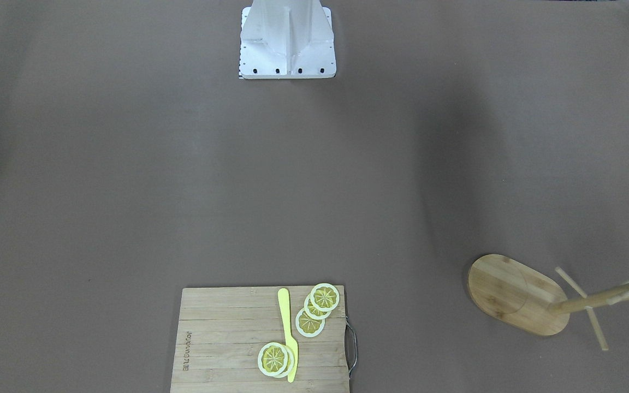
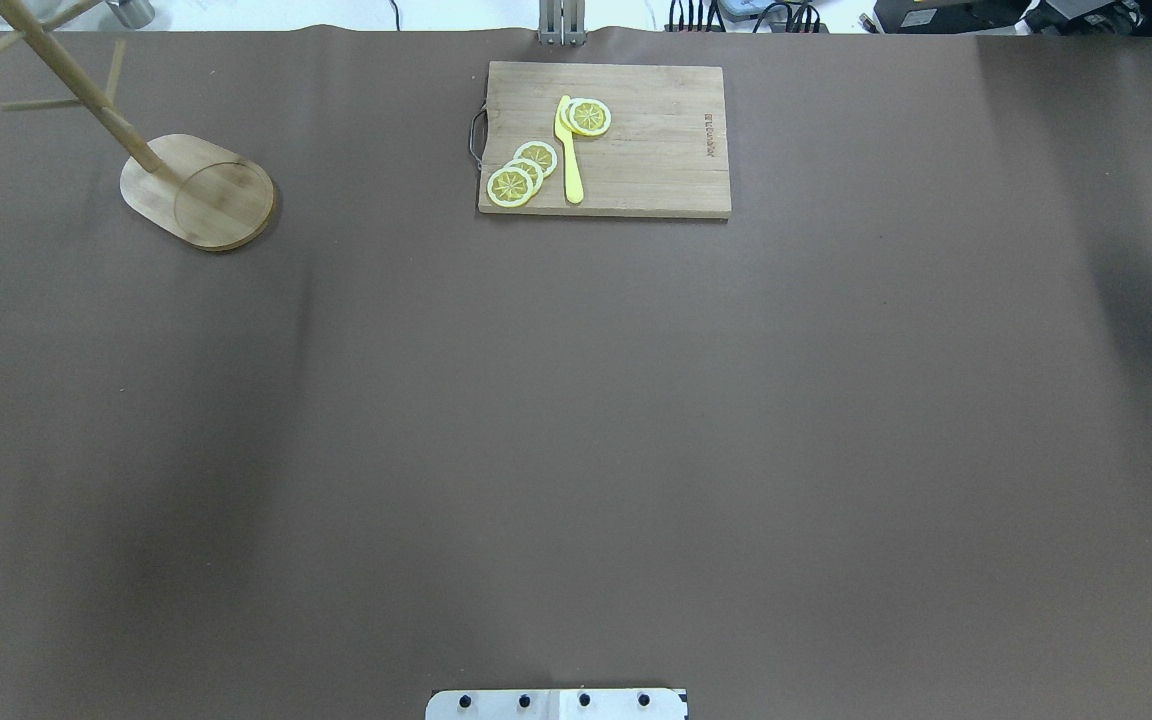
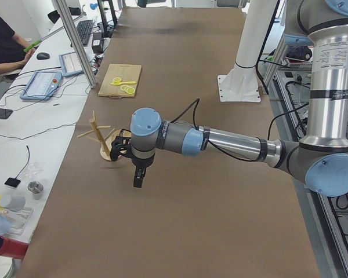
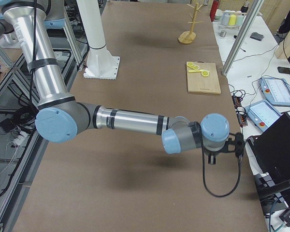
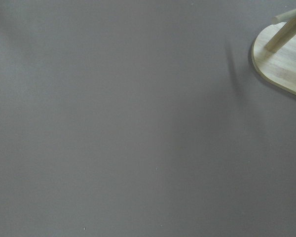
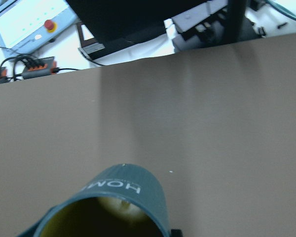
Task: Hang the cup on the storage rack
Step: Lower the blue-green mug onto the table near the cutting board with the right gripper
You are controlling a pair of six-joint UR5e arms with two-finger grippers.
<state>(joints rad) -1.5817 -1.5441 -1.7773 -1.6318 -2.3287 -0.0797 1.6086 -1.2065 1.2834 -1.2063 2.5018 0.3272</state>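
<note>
The cup (image 6: 123, 195), dark teal with pale lettering and a yellowish interior, fills the bottom of the right wrist view with its mouth toward the camera, held above the table. It hides the fingers of my right gripper (image 4: 236, 144), which hangs over the table's right end. The storage rack (image 2: 201, 190) stands at the far left with bare pegs; it also shows in the front view (image 1: 516, 295) and in the left wrist view (image 5: 286, 59). My left gripper (image 3: 137, 179) points down above the table beside the rack (image 3: 101, 136); I cannot tell whether it is open.
A bamboo cutting board (image 2: 636, 170) with a metal handle lies at the far middle, carrying lemon slices (image 2: 521, 175) and a yellow knife (image 2: 569, 150). The robot base plate (image 2: 556, 703) is at the near edge. Monitors and control boxes (image 6: 34, 19) stand past the far edge.
</note>
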